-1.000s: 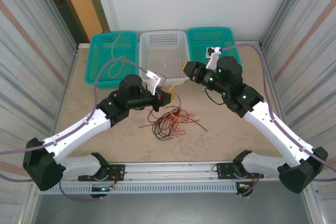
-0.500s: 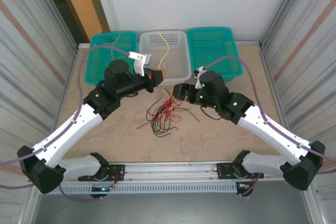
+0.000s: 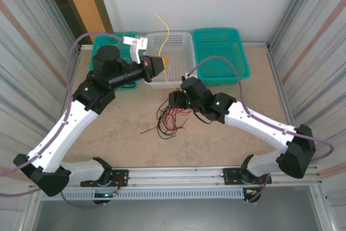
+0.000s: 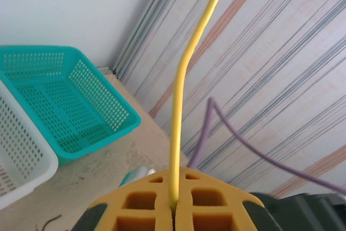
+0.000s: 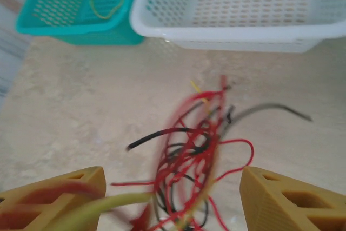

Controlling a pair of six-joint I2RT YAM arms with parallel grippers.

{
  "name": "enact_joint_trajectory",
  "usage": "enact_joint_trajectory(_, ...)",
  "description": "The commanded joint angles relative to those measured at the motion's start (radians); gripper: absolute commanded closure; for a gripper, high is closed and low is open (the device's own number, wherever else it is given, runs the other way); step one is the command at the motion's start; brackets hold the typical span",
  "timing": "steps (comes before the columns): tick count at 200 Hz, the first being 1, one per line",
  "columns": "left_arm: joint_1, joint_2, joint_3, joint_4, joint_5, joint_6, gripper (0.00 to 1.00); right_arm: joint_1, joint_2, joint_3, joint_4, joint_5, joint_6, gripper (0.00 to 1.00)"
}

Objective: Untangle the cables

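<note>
Yellow cable (image 4: 177, 112) stands pinched between left jaws.

Your right gripper (image 5: 170, 177) has the cable tangle (image 5: 200, 144) between its spread fingers (image 5: 281, 198). Bare table (image 5: 81, 90) lies ahead, then the white basket (image 5: 238, 35) wall blocks you, with the teal basket (image 5: 70, 32) ahead-left.

You'll see a smooth, slightly glossy plastic sheath on the yellow cable (image 4: 181, 79) and on the red and black cables (image 5: 208, 133). The left hand (image 4: 174, 209) has matt, rubbery-looking orange-yellow pads (image 4: 140, 201). The white basket (image 5: 227, 33) and teal basket (image 4: 102, 101) are perforated plastic. The tabletop (image 3: 124, 128) is matt beige with a stone pattern.
</note>
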Motion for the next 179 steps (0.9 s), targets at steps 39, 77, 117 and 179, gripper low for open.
enact_joint_trajectory(39,0.106,-0.007,0.169,-0.032,0.100,-0.047,1.00,-0.084,-0.043,-0.223,-0.063,-0.012,0.167,0.44)
enact_joint_trajectory(77,0.192,-0.026,0.183,-0.066,0.097,-0.049,1.00,-0.147,-0.084,-0.299,-0.072,-0.064,0.198,0.52)
enact_joint_trajectory(117,0.317,-0.030,0.205,-0.109,0.129,-0.089,1.00,-0.147,-0.123,-0.300,-0.094,-0.055,0.198,0.51)
enact_joint_trajectory(179,0.366,-0.015,0.118,0.095,0.295,-0.329,1.00,-0.073,-0.193,-0.172,0.088,-0.137,0.092,0.30)
